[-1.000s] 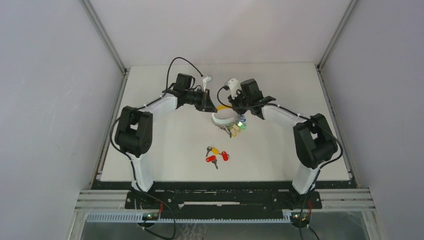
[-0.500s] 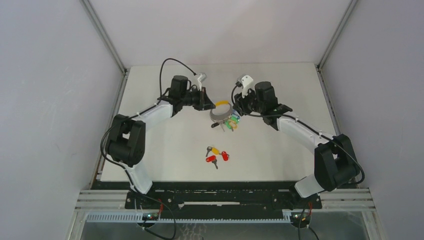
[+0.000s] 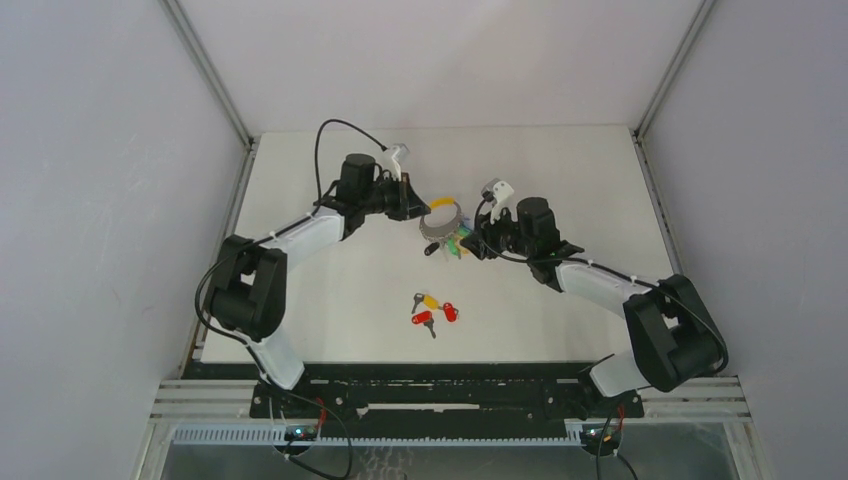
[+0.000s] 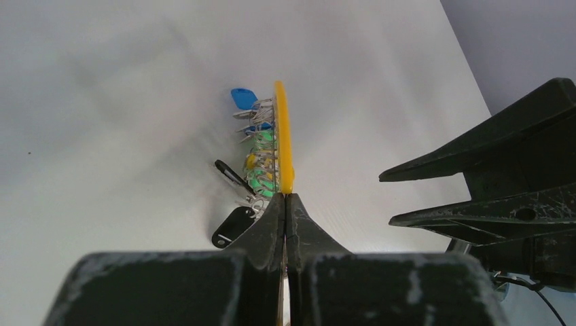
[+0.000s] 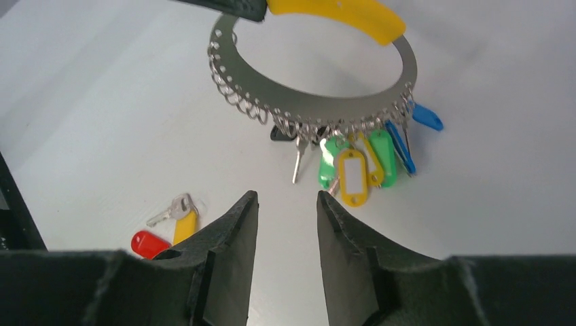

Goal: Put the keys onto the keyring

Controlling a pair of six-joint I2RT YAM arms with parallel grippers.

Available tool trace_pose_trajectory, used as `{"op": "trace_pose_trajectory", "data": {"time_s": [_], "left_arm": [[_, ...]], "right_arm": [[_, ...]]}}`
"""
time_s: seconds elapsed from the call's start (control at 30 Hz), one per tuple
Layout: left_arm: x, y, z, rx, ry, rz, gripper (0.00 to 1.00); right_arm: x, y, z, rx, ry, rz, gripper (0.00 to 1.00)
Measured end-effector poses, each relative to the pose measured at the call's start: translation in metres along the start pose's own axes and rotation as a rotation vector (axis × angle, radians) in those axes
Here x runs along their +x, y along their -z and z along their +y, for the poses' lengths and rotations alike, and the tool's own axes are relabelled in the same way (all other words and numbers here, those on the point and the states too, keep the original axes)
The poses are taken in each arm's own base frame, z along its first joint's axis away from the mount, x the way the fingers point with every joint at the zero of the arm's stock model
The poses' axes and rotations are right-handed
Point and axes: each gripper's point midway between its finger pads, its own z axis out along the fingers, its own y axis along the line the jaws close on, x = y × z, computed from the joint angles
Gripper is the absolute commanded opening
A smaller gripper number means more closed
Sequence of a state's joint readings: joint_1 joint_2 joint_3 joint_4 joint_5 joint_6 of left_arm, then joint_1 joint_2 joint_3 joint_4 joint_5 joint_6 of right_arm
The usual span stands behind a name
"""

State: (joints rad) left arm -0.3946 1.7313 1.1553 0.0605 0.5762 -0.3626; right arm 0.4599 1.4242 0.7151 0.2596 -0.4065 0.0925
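The keyring (image 3: 441,221) is a silver ring with green, blue and yellow tags hanging from it and a yellow band. My left gripper (image 3: 419,208) is shut on the yellow band (image 4: 282,136), holding the ring edge-on and upright, with its tags over the table. My right gripper (image 3: 473,243) is open and empty, just right of the ring and apart from it. In the right wrist view the ring (image 5: 272,88) stands ahead of my open right gripper (image 5: 285,197). Loose keys with red and yellow tags (image 3: 432,308) lie nearer the bases and also show in the right wrist view (image 5: 170,221).
A black tag (image 4: 231,227) hangs low on the ring, near the table. The right arm's fingers (image 4: 489,197) fill the right side of the left wrist view. Grey walls and metal frame posts (image 3: 205,70) enclose the white table.
The left gripper has carried the keyring slightly farther from the bases. The right gripper has moved nearer, from beside the ring's far right to its near right.
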Motion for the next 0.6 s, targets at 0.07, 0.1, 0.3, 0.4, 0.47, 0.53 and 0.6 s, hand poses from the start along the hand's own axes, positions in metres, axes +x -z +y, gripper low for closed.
{"op": "trace_pose_trajectory", "data": {"time_s": [0.07, 0.1, 0.3, 0.4, 0.47, 0.53, 0.6], "left_arm": [[0.001, 0.0, 0.001, -0.007, 0.01, -0.005, 0.0], [0.002, 0.0, 0.002, -0.012, 0.015, -0.007, 0.0], [-0.001, 0.001, 0.0, -0.012, 0.035, -0.029, 0.0], [-0.004, 0.0, -0.002, -0.007, 0.045, -0.041, 0.0], [-0.004, 0.0, -0.002, -0.004, 0.049, -0.048, 0.0], [-0.004, 0.0, -0.003, -0.001, 0.059, -0.052, 0.0], [-0.003, 0.0, -0.004, 0.001, 0.066, -0.052, 0.0]], "right_arm": [[-0.003, -0.006, 0.003, -0.023, 0.001, -0.022, 0.34], [-0.004, -0.008, 0.004, -0.033, 0.0, -0.03, 0.33], [-0.002, -0.025, 0.01, -0.102, -0.012, -0.056, 0.28], [0.003, -0.031, 0.013, -0.127, -0.026, -0.051, 0.26], [0.006, -0.034, 0.014, -0.142, -0.035, -0.049, 0.27], [0.01, -0.037, 0.015, -0.155, -0.044, -0.043, 0.26], [0.014, -0.041, 0.015, -0.163, -0.054, -0.03, 0.26]]}}
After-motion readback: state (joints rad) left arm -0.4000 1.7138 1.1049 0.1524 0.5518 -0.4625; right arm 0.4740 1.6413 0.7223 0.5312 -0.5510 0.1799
